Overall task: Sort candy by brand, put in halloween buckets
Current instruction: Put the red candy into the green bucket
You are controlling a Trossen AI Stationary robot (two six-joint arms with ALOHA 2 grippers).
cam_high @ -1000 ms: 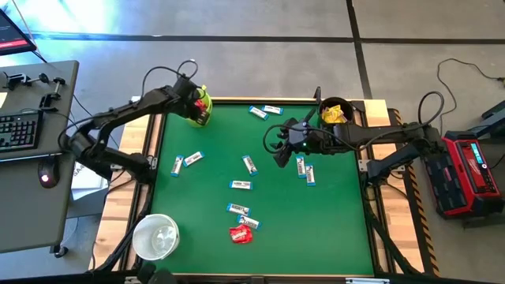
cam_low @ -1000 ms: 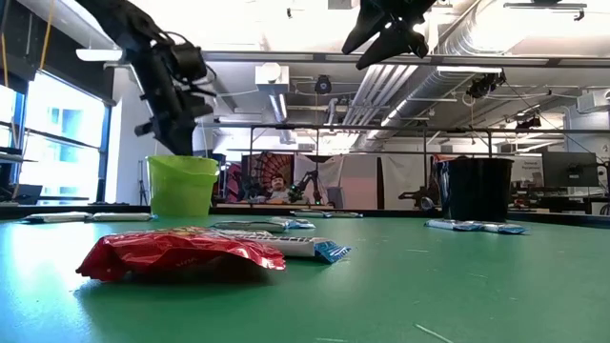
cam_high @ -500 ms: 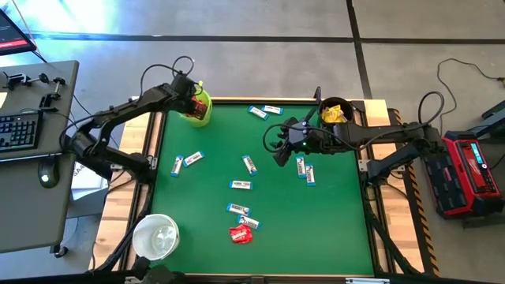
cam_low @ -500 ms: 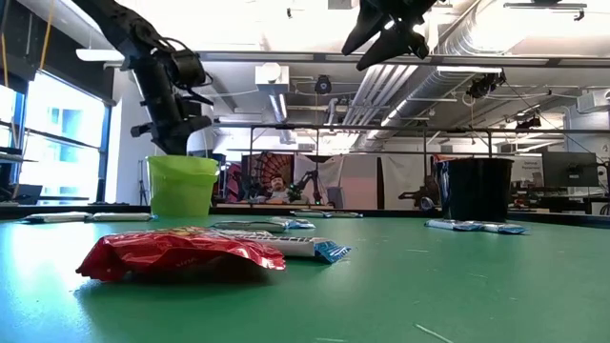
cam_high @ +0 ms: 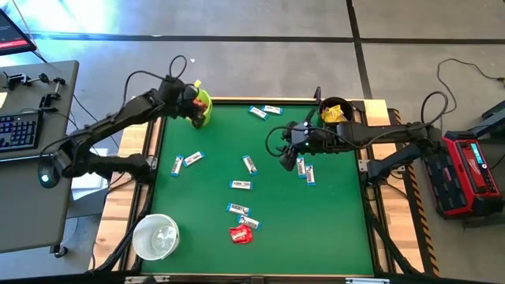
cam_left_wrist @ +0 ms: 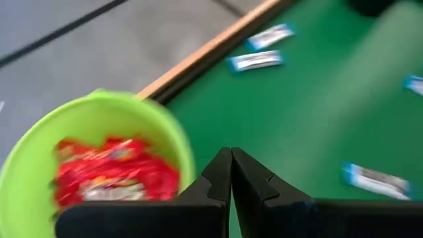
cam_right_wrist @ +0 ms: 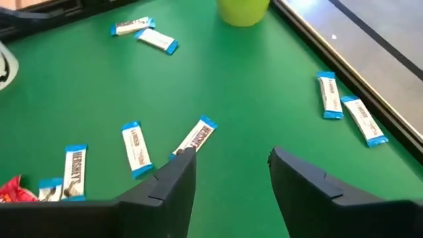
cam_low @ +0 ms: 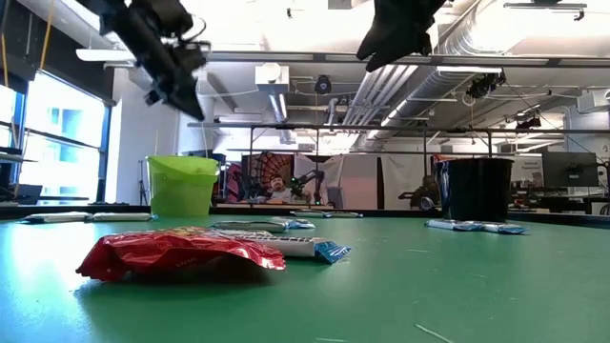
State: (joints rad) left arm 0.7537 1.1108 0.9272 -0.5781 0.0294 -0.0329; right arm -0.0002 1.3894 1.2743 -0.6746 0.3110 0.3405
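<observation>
The lime green bucket (cam_high: pixel 203 103) stands at the table's far left corner and holds red packets (cam_left_wrist: pixel 112 175). My left gripper (cam_high: pixel 189 102) is above it, near its rim, shut and empty (cam_left_wrist: pixel 231 152). The black bucket (cam_high: pixel 335 112) at the far right holds yellow packets. The white bucket (cam_high: pixel 155 237) stands at the near left. Several white-and-blue bars (cam_high: pixel 249 164) and one red packet (cam_high: pixel 239 233) lie flat on the green mat. My right gripper (cam_high: pixel 289 155) is open and empty (cam_right_wrist: pixel 231 158), high above the mat beside two bars (cam_high: pixel 305 170).
The green mat (cam_high: pixel 339 221) has bare room at its near right. Wooden borders (cam_high: pixel 379 197) run along the table's sides. A desk with a keyboard (cam_high: pixel 20 130) stands left of the table, and a red-and-black box (cam_high: pixel 465 173) stands to the right.
My left gripper has risen from just above the green bucket's mouth and now stands higher over it. My right gripper has shifted a little toward the table's right edge, staying high.
</observation>
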